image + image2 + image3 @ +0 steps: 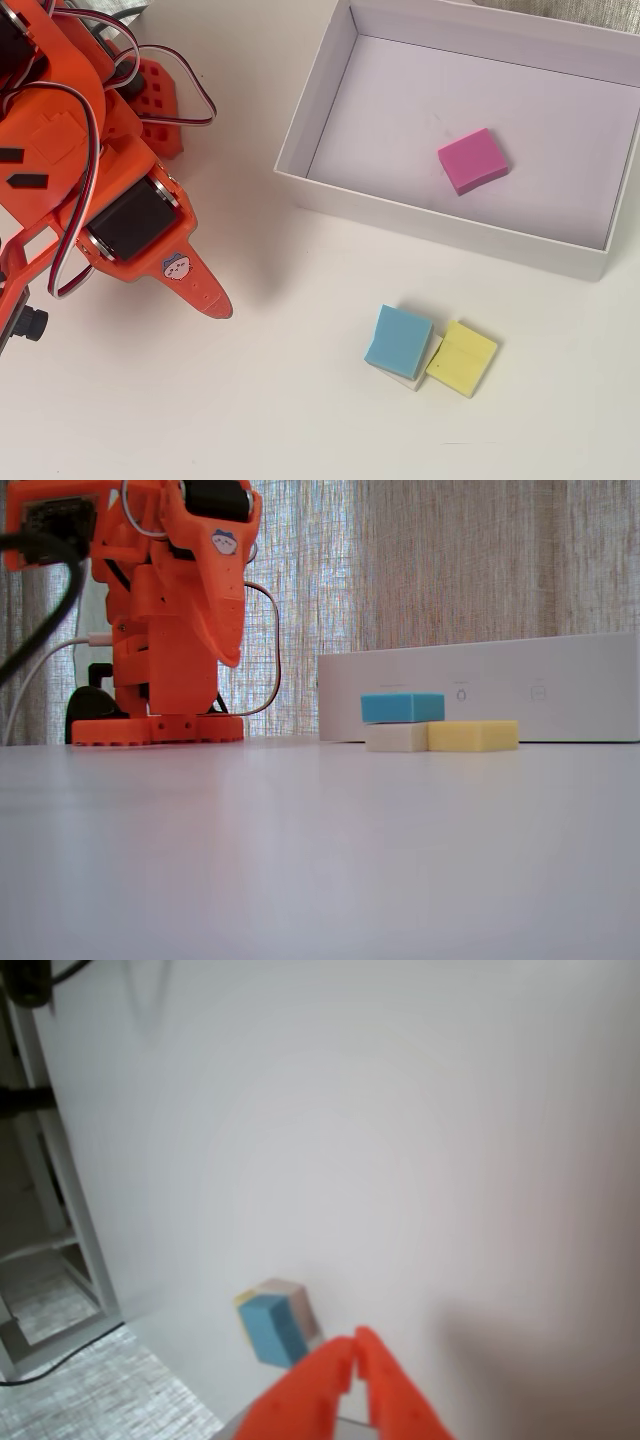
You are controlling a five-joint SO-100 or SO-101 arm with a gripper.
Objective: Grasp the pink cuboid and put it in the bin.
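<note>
The pink cuboid point(473, 160) lies flat on the floor of the bin point(440, 235), near its middle, in the overhead view. In the fixed view only the bin's white outer wall point(520, 685) shows and the cuboid is hidden behind it. My orange gripper point(215, 305) is shut and empty, held above the table to the left of the bin. It hangs tip-down in the fixed view point(230, 655). In the wrist view its fingertips point(353, 1345) meet with nothing between them.
A light blue block point(398, 340) rests on a white block point(408, 378), with a yellow block point(462, 357) touching beside them, in front of the bin. They also show in the fixed view point(402, 707). The arm's base point(155, 728) stands at the left.
</note>
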